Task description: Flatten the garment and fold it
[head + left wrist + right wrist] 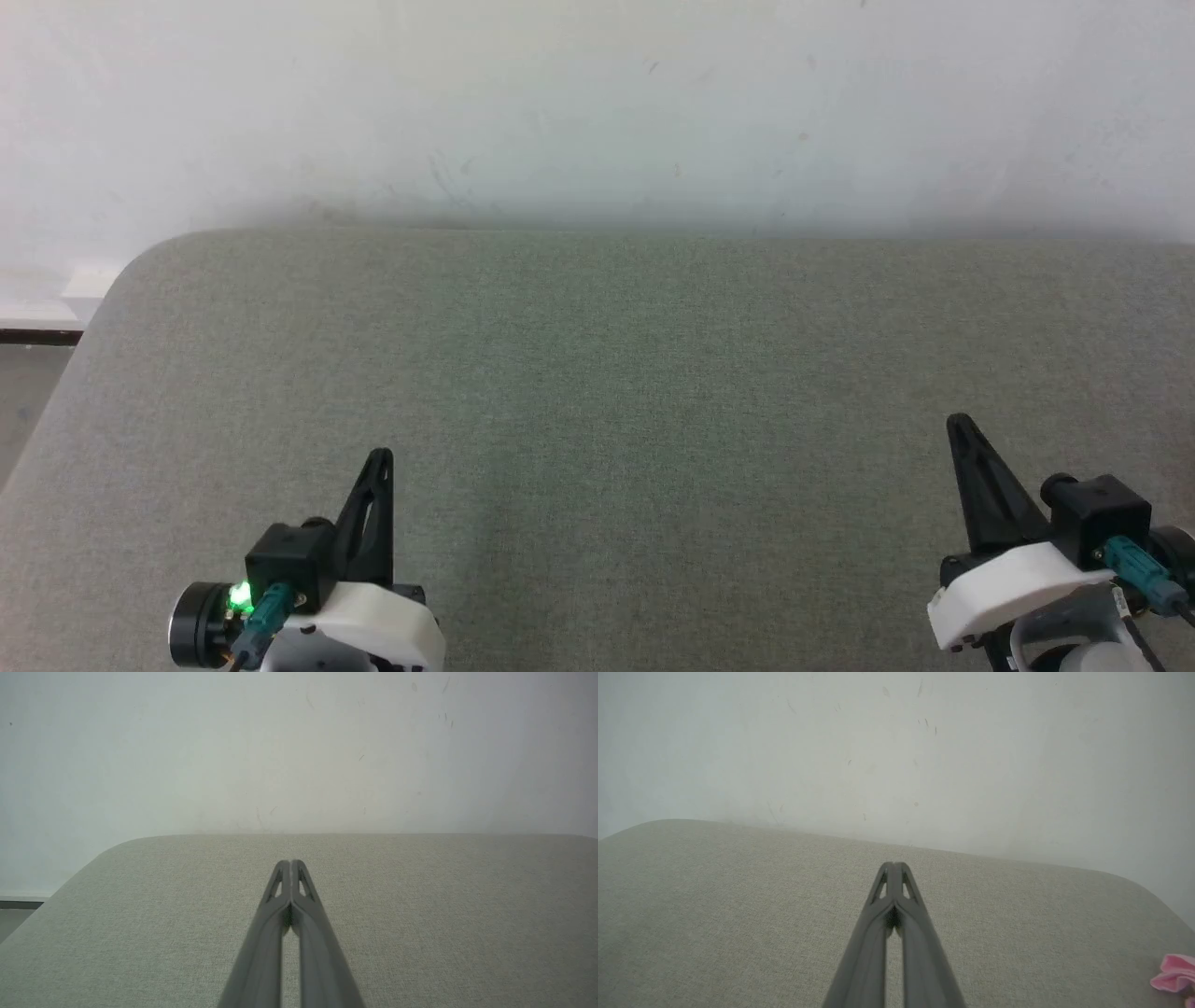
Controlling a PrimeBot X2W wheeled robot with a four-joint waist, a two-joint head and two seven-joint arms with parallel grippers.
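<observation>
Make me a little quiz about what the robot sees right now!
1. True or false: the left gripper is shut, with nothing between its fingers.
2. Where does the pink garment show in the right wrist view? A) lower right corner B) middle C) top left corner
3. Fill in: the right gripper points across the grey-green padded surface toward a white ____.

Key: 1 true. 2 A. 3 wall.
</observation>
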